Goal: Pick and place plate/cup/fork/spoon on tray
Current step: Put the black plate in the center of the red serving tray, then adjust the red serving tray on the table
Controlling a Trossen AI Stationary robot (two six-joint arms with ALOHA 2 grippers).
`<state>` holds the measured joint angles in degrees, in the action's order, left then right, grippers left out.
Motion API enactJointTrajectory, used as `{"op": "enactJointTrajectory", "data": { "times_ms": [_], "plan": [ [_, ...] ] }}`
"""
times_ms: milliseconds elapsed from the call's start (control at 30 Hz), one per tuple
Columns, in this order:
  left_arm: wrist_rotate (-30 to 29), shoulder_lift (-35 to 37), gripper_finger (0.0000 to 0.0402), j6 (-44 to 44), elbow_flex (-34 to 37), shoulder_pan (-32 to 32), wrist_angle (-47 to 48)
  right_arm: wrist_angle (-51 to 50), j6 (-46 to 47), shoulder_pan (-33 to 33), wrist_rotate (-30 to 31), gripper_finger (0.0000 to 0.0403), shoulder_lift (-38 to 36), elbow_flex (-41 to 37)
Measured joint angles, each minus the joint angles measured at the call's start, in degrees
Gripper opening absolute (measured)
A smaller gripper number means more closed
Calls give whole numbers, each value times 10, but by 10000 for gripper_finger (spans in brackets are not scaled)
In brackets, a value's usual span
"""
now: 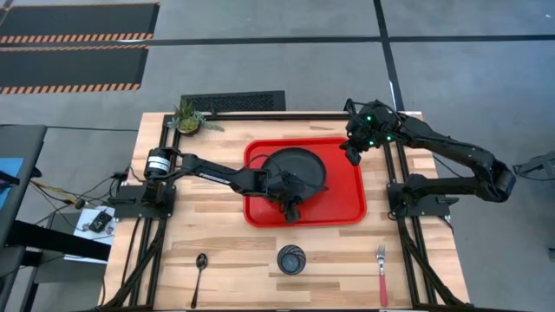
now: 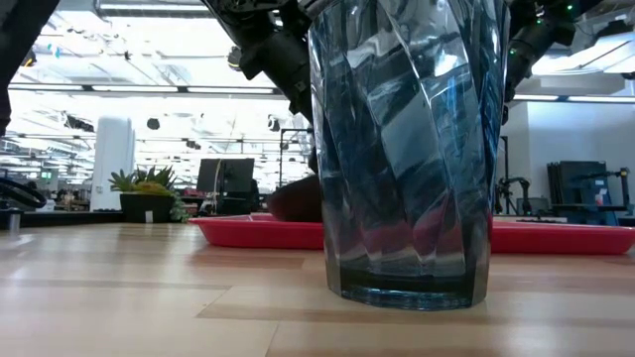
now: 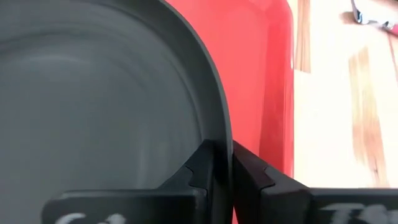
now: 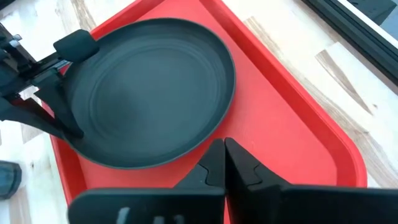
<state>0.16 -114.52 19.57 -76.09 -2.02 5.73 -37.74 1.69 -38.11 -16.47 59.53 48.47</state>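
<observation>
A small potted plant [image 1: 188, 117] sits at the wooden table's [image 1: 225, 251] far-left corner

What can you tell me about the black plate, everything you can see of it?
The plate is large, round and matte black, with faint rings in its well and a raised rim. It looks like plastic or melamine. It sits on the red tray, toward the far left part. The left end effector is shut on its near rim, one finger inside, the other outside. Whether it lies flat or slightly lifted is unclear.

The plate [image 1: 296, 168] is being held on the tray [image 1: 347, 204]; in front, spoon [image 1: 200, 266], cup [image 1: 291, 258], fork [image 1: 381, 272] are lying left to right.
</observation>
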Motion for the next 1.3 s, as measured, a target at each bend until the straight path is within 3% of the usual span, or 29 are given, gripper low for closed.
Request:
{"op": "enactJointTrajectory", "data": {
  "times_ms": [467, 933, 1300],
  "plan": [
    [-5, -37, 4, 33, -3, 0, -31, -5, 0, 6, 0, 11, 0, 0],
    [30, -48, 66, 46, -2, 6, -32, -8, -2, 6, -1, 12, 0, 0],
    [92, -38, 122, 65, -17, 9, -49, -15, -1, 6, -1, 12, 0, 0]
  ]
}}
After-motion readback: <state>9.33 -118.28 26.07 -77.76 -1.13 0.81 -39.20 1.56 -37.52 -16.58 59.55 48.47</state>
